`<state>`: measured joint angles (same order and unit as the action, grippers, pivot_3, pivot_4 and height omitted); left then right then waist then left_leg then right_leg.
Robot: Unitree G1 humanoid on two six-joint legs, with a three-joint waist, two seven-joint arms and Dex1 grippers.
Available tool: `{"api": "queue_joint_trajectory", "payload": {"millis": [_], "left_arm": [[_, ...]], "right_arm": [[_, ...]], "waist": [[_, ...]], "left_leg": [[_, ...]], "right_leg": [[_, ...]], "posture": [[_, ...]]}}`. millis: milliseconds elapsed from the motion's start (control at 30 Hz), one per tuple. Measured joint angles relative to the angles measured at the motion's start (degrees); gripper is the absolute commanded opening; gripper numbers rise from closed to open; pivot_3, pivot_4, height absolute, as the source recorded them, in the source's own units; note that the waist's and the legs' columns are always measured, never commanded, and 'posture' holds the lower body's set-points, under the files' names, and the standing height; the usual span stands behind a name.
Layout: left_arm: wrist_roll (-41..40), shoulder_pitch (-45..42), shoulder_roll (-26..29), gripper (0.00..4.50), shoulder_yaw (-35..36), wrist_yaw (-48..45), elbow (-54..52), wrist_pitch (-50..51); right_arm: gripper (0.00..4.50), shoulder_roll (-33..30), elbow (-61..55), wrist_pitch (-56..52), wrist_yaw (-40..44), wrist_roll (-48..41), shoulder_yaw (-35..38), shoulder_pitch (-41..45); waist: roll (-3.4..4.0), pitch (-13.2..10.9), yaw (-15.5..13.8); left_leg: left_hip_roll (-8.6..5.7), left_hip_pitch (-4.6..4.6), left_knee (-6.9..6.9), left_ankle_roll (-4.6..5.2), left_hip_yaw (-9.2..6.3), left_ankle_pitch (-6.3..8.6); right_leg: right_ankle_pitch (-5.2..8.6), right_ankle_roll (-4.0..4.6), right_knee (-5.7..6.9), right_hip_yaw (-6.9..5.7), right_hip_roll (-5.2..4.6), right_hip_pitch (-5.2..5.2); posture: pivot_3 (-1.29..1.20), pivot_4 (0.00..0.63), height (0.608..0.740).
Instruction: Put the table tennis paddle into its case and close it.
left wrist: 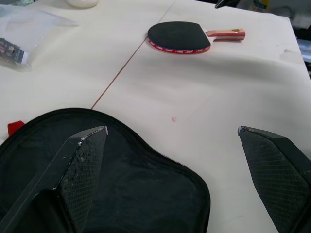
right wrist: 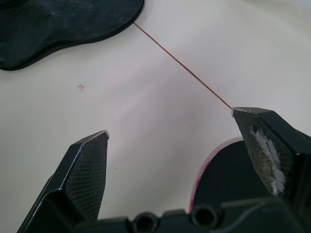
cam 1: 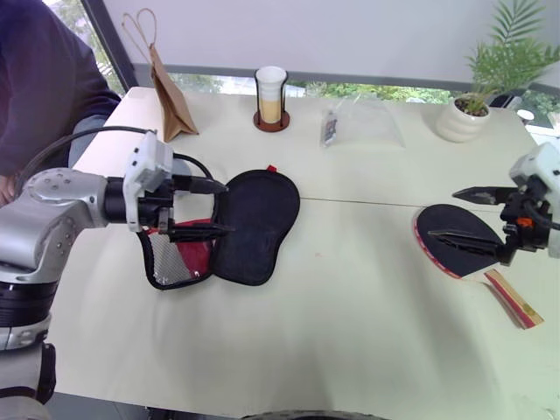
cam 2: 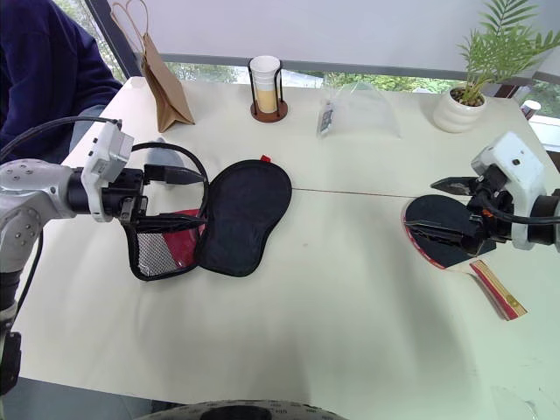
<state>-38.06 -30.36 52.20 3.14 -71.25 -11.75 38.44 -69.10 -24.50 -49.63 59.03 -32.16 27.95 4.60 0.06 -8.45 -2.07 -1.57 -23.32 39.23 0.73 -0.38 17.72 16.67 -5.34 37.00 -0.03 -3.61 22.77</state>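
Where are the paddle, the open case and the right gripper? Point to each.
table tennis paddle (left wrist: 179, 36): left wrist view, on the black rubber face.
case (cam 2: 243, 213): right eye view, on the opened black flap.
right gripper (cam 1: 459, 213): left eye view, midway between the open fingertips, above the paddle face.

Bright even daylight, soft faint shadows, sharp focus

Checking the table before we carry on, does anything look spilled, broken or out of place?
Nothing stands out. The case lies unzipped and open flat on the table, and the table tennis paddle lies flat, apart from it. Cup and plant pot stand upright.
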Motion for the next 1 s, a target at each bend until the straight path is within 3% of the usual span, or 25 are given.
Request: {"api": "queue_joint_trajectory", "payload": {"millis": [767, 1000], "left_arm": [[-1.8, 1.4, 0.0, 4.50, 1.0, 0.6, -1.9, 1.4], [-1.9, 0.3, -0.7, 4.50, 1.0, 0.9, -0.9, 1.2]], "right_arm": [[4.48, 0.2, -1.3, -1.2, -1.8, -1.9, -3.9, 1.7], [4.48, 2.1, -1.3, -2.4, -4.9, -2.8, -9.3, 7.3]], "waist": [[0.00, 0.0, 0.0], [0.00, 0.0, 0.1]], "left_leg": [[0.01, 0.00, 0.00, -0.02, 0.00, -0.01], [0.00, -0.01, 0.00, -0.06, 0.00, -0.03]], "right_leg": [[0.00, 0.01, 0.00, 0.01, -0.01, 0.02], [0.01, 0.01, 0.00, 0.01, -0.01, 0.02]], "posture": [[0.00, 0.150, 0.740], [0.00, 0.150, 0.740]]}}
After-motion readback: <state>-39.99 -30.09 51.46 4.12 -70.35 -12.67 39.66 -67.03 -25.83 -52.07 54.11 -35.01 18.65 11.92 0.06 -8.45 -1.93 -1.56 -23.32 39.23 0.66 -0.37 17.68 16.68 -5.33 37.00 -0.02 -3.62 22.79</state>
